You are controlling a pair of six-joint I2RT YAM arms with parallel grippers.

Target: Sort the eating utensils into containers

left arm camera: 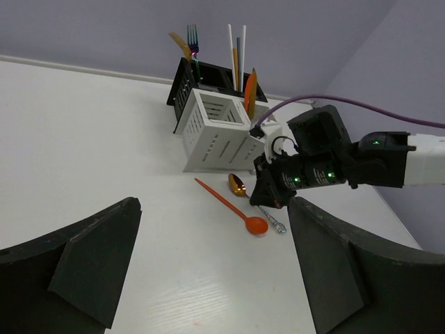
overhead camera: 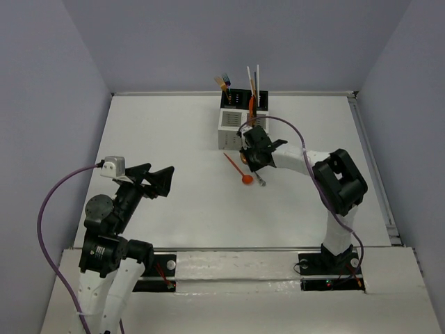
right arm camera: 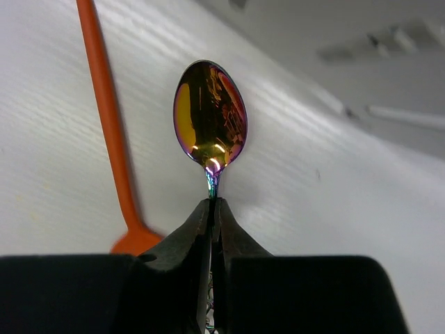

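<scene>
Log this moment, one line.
right gripper: shut on iridescent spoon | left gripper: open | orange spoon: on table | caddy: partly filled

The right pincer (left arm camera: pixel 263 202) holds a gold spoon (left arm camera: pixel 238 185) beside an orange spoon (left arm camera: pixel 226 203).

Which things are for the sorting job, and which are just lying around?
For the job:
- iridescent spoon, pinched in the right gripper
- orange spoon, lying loose
- caddy, holding forks and sticks

Just there:
- table
- purple cables
</scene>
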